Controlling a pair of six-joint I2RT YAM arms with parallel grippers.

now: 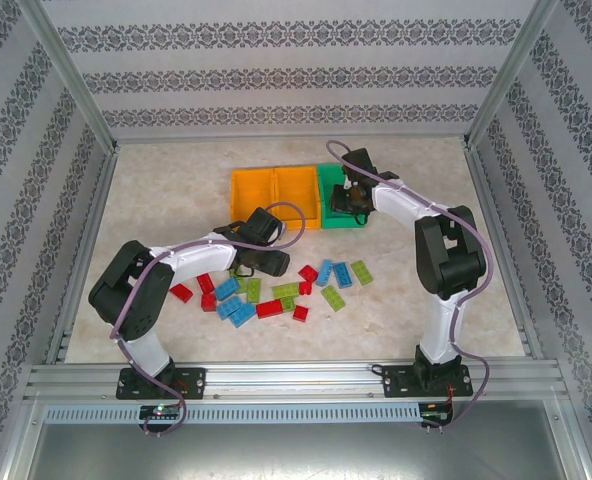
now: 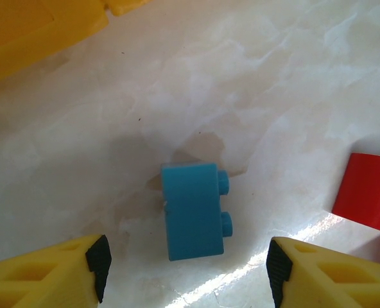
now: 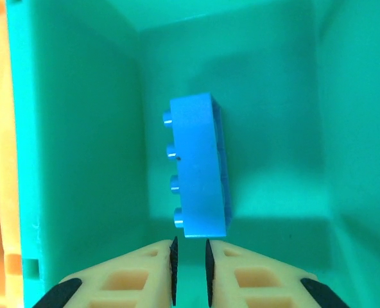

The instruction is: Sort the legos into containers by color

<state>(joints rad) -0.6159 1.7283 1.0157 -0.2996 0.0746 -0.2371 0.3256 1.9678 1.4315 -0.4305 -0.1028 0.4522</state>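
In the left wrist view a small blue lego (image 2: 195, 212) lies on its side on the marble table, studs to the right. My left gripper (image 2: 187, 269) is open, its pads (image 2: 99, 263) wide of the lego on both sides and not touching it. A long blue lego (image 3: 199, 167) lies inside the green container (image 3: 81, 128), just past the tips of my right gripper (image 3: 190, 269), which is shut with nothing between its pads. From above, the right gripper (image 1: 351, 203) hangs over the green container (image 1: 331, 180), and the left gripper (image 1: 256, 262) is low at the pile's far edge.
Two orange containers (image 1: 251, 190) (image 1: 296, 188) adjoin the green one on its left. Loose red (image 1: 181, 292), blue (image 1: 241, 313) and green (image 1: 361, 272) legos are scattered mid-table. A red lego (image 2: 366, 192) lies right of my left fingers. Metal frame rails border the table.
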